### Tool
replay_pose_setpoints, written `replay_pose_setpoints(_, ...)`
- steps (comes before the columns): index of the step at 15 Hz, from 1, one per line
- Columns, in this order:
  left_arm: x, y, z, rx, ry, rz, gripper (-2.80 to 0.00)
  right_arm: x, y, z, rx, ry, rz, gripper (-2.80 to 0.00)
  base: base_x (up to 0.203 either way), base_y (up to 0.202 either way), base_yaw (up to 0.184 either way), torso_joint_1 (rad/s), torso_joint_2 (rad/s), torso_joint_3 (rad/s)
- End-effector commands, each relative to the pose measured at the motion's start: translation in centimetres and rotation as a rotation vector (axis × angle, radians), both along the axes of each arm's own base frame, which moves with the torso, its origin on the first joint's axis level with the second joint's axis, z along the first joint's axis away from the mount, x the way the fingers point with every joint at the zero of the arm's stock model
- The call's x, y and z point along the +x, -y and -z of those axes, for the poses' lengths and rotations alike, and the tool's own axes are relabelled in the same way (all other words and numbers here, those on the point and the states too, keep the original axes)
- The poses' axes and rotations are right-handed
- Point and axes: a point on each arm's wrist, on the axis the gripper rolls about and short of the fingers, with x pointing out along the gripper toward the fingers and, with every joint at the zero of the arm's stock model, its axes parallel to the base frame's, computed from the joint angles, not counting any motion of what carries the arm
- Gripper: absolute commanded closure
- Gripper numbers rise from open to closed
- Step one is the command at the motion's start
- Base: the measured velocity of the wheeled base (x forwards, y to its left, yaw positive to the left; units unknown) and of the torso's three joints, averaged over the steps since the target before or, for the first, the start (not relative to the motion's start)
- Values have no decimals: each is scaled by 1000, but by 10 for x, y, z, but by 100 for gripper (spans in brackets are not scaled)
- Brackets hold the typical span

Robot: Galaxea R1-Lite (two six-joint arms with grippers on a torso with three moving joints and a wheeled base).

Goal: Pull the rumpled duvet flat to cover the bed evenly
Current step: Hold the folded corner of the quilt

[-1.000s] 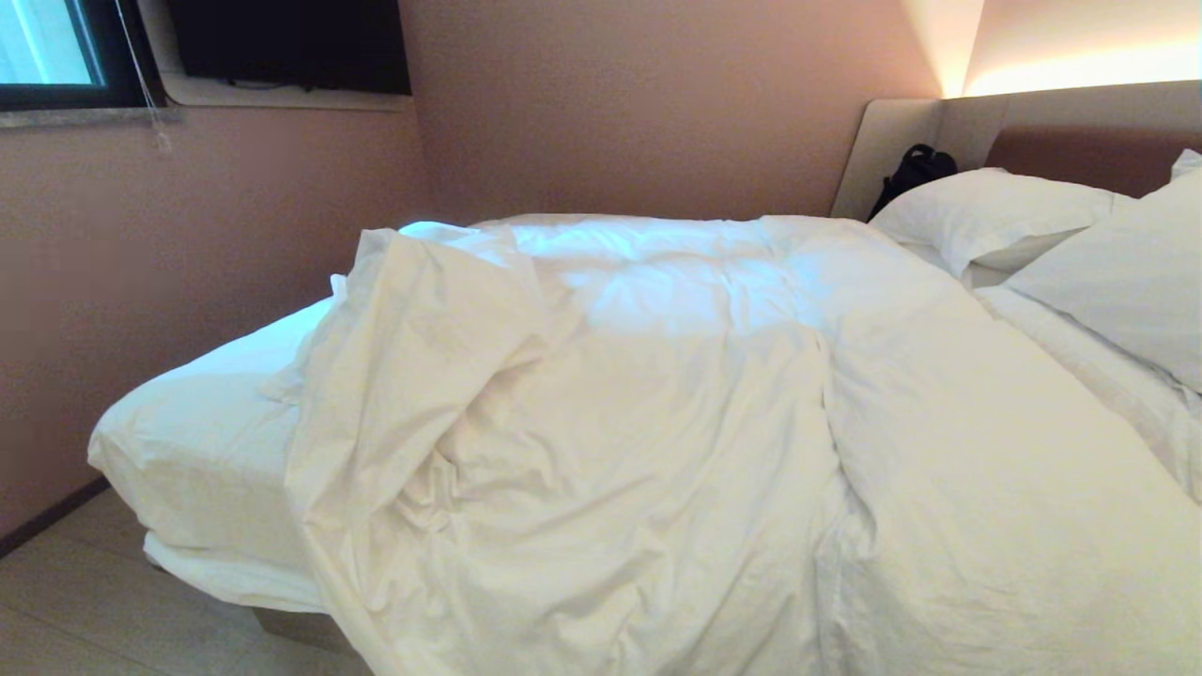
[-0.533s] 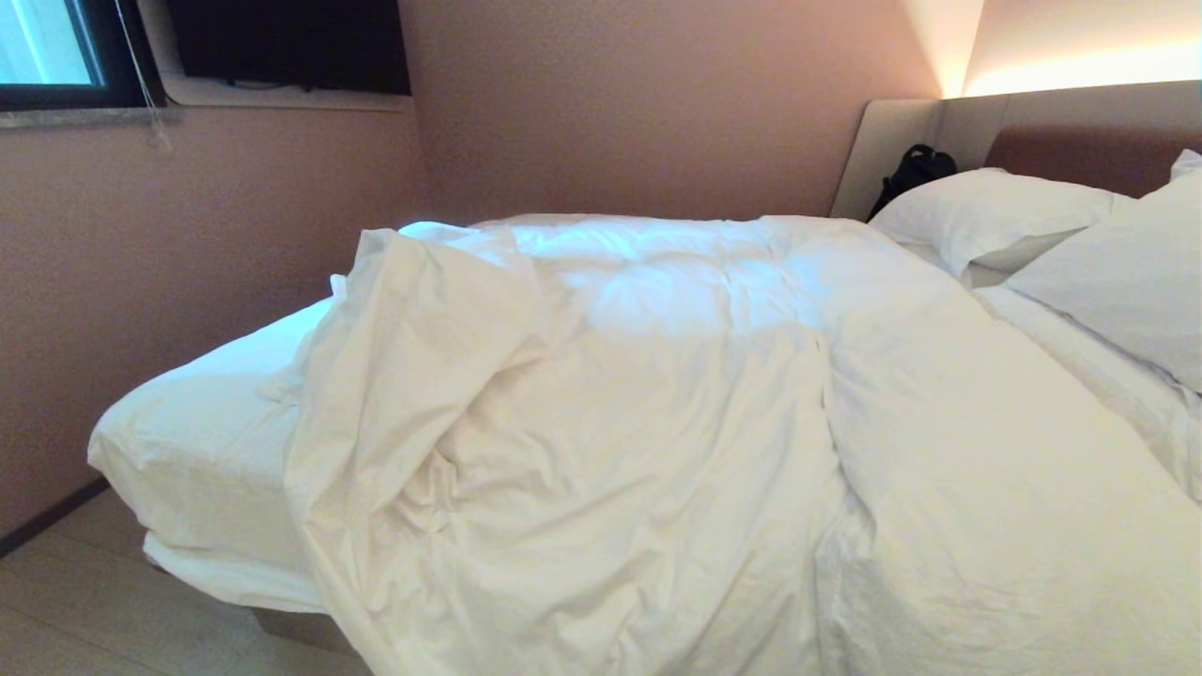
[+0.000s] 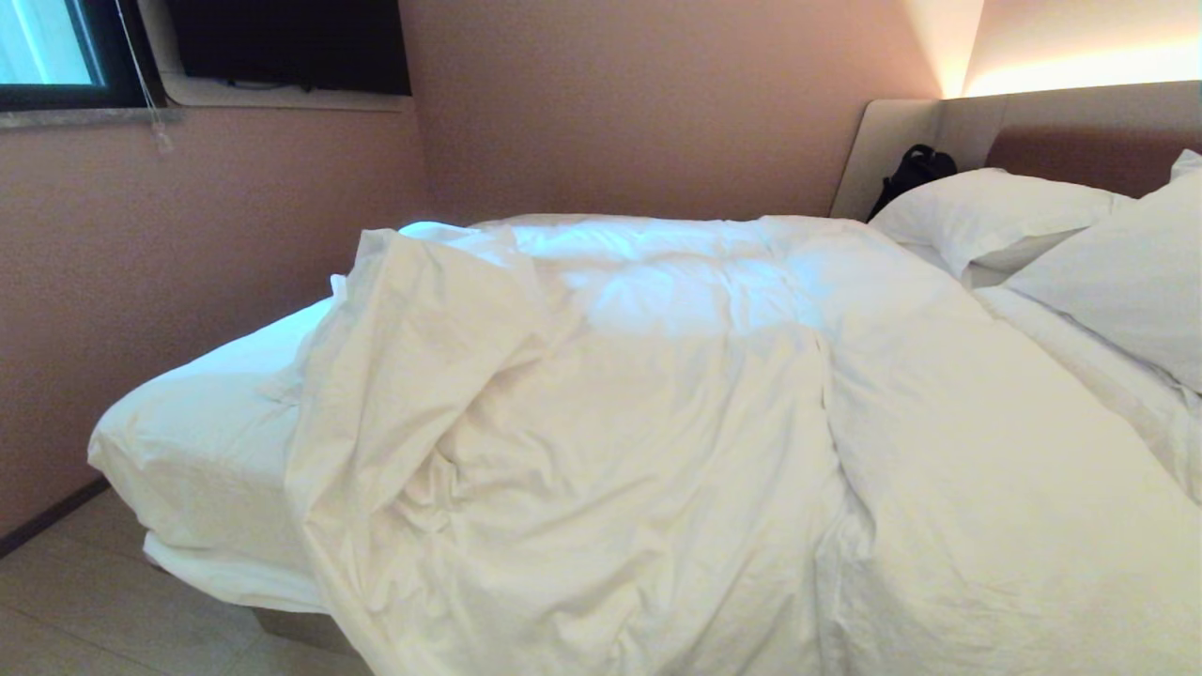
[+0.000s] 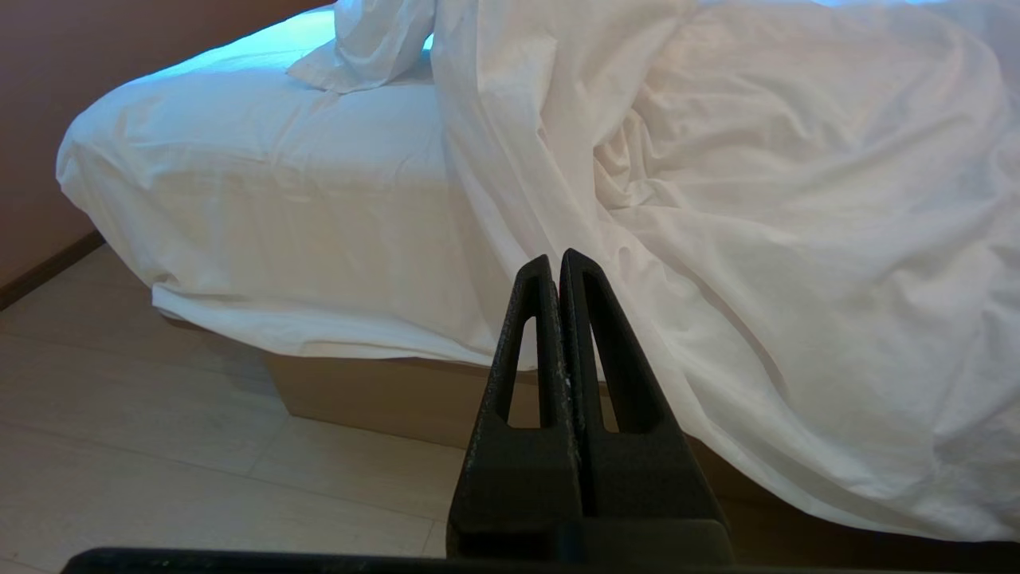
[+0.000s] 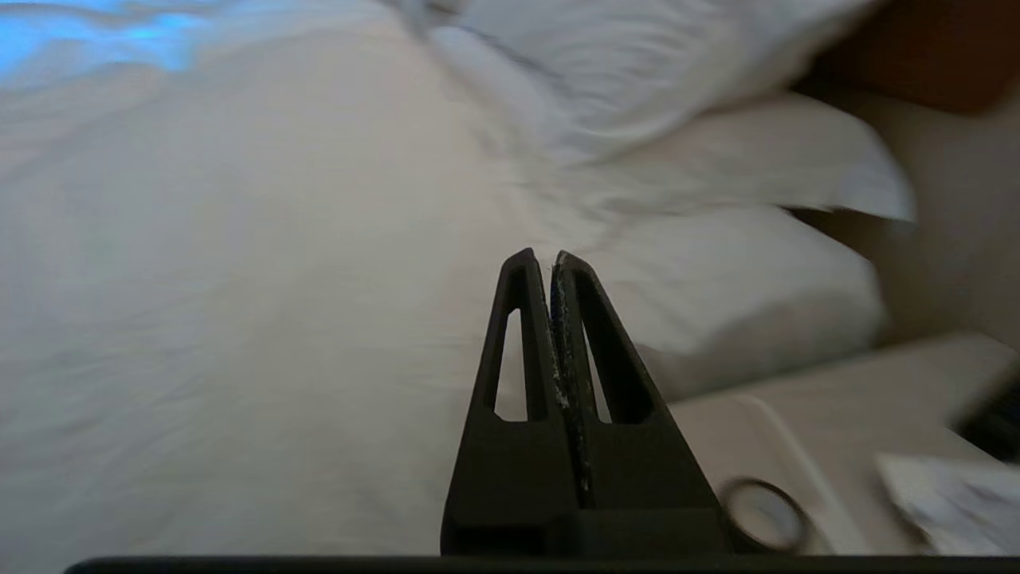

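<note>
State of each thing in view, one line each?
duvet: rumpled, folded back, foot corner of the bed uncovered
bed: sheet bare at that corner
pillows: stacked at the headboard
left hand: shut, empty, off the duvet
right hand: shut, empty

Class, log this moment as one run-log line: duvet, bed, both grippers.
duvet: rumpled, folded back | bed: foot corner bare | left gripper: shut, empty, off bed | right gripper: shut, empty

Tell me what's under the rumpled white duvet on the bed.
Under the puffy white rumpled duvet lies the white-sheeted mattress of the low wooden-based bed, bare only at its foot-end corner. The rest of the mattress is covered, so nothing more shows.
</note>
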Motion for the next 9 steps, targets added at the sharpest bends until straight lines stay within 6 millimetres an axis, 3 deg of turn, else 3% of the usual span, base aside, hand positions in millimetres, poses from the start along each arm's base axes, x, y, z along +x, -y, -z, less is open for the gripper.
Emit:
replay_pose_setpoints(1, 0, 0, 0, 0, 0, 0, 0, 1, -7, 5, -28, 10, -332, 0, 0, 0, 0, 0, 0, 0)
replay_pose_setpoints(9, 0, 0, 0, 0, 0, 0, 0, 10, -11, 25, -29, -65, -499, 0, 0, 0, 0, 0, 0, 0)
